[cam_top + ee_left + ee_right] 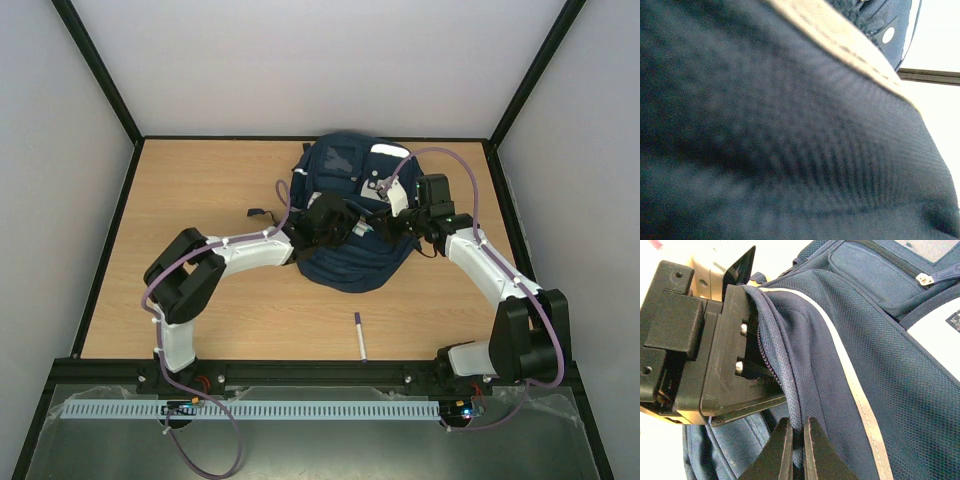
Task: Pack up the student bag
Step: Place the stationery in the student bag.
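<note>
the student bag is laid flat on the bench, slightly towards 1 o'clock from the bench's centre, with its far end near the back edge. its long axis is set roughly from 12 to 6 o'clock. the narrower end, with a pale grey patch, is pointed to 12 o'clock and the broader, rounded end to 6 o'clock. navy woven fabric, a thin white reflective stripe, zipped pockets and dark straps trailing towards 9 o'clock are seen. the left end effector is pressed against the bag's middle; whether it is open cannot be told. the right end effector is clamped on a fold of the bag's zipper edge. a purple pen is laid at 6 o'clock, apart from the bag.
</note>
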`<action>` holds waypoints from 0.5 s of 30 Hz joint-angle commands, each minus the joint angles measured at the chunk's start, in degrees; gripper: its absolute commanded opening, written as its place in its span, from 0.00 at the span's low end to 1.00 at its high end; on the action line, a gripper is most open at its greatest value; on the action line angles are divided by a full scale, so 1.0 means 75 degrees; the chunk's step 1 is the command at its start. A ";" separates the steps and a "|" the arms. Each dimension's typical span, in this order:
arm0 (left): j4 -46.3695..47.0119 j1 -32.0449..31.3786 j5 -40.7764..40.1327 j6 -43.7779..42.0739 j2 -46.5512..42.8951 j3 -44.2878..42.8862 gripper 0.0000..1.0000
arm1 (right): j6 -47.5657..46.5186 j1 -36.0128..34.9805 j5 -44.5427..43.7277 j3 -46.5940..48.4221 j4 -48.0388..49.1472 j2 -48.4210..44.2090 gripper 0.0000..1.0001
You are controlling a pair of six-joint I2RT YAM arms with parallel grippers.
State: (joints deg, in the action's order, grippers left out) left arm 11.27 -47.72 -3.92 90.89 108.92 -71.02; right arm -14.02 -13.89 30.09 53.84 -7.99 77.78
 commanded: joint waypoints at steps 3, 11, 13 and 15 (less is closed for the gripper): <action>-0.0014 -0.0090 0.0054 -0.0052 -0.0551 -0.0082 0.41 | 0.0030 -0.0011 0.0402 0.0050 -0.0329 -0.0210 0.01; -0.0569 -0.0180 0.0020 -0.0276 -0.1159 0.0091 0.41 | 0.0030 -0.0008 0.0376 0.0045 -0.0329 -0.0158 0.01; -0.0654 -0.0221 0.0176 -0.0365 -0.1305 0.0241 0.41 | 0.0030 -0.0010 0.0373 0.0040 -0.0329 -0.0149 0.01; -0.0799 -0.0337 0.0311 -0.0553 -0.1527 0.0487 0.40 | 0.0024 -0.0017 0.0368 0.0038 -0.0329 -0.0140 0.01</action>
State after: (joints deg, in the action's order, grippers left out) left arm 5.87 -49.19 -2.96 89.45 101.80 -69.65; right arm -14.04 -13.89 30.65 53.84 -8.21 77.78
